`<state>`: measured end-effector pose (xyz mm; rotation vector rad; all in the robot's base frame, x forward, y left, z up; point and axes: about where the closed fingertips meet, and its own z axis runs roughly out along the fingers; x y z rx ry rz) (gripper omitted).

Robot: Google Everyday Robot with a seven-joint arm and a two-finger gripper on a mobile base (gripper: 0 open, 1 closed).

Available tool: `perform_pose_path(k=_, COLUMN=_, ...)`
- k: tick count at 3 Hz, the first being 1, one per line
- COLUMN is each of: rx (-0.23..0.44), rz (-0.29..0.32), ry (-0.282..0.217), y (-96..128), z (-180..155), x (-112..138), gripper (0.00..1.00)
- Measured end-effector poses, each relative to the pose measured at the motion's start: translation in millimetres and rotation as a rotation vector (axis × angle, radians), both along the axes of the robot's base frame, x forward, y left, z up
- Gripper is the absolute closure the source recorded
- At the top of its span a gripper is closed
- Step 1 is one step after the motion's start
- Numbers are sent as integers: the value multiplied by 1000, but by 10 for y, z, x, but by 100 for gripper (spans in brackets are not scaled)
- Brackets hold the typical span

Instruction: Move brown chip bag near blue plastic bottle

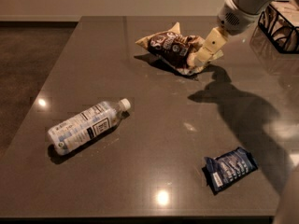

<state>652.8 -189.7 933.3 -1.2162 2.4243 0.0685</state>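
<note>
- Camera view puts our gripper (207,52) at the far right of the table (154,171), right against the right-hand end of the brown chip bag (170,48); whether it is clamped on the bag or only resting against it, we cannot tell.
- The bag lies crumpled on the far side of the table, well apart from the blue plastic bottle (84,127), which lies on its side near the front left corner with its white cap pointing up and to the right.
- We judge the step in hand to be securing the bag, so the move toward the bottle has not begun.
- A wrinkly foil bag gives under pressure, so we want a hold on a gathered fold or the sealed edge, not on the puffy middle, where it may slip out.
- Before we travel, we lift a little and check that the whole bag comes up with us; dragging it across the smooth top risks losing it.
- Our path runs diagonally toward the front left, and it looks open: the small dark blue packet (230,168) sits at the front right, off that line, and the wire basket (282,24) is behind us.
- The bottle can probably roll, so we set the bag down just beside it without nudging it, then let go and rise straight up.
</note>
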Motion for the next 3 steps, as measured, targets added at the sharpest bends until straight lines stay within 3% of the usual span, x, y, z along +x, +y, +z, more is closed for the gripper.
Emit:
perform_pose_path(k=2, rx=134, rz=-31, ry=-31, y=303, z=-233, x=548, gripper=0)
perform_pose_path(k=3, rx=161, rz=-28, ry=-22, y=444, z=-335, x=684, gripper=4)
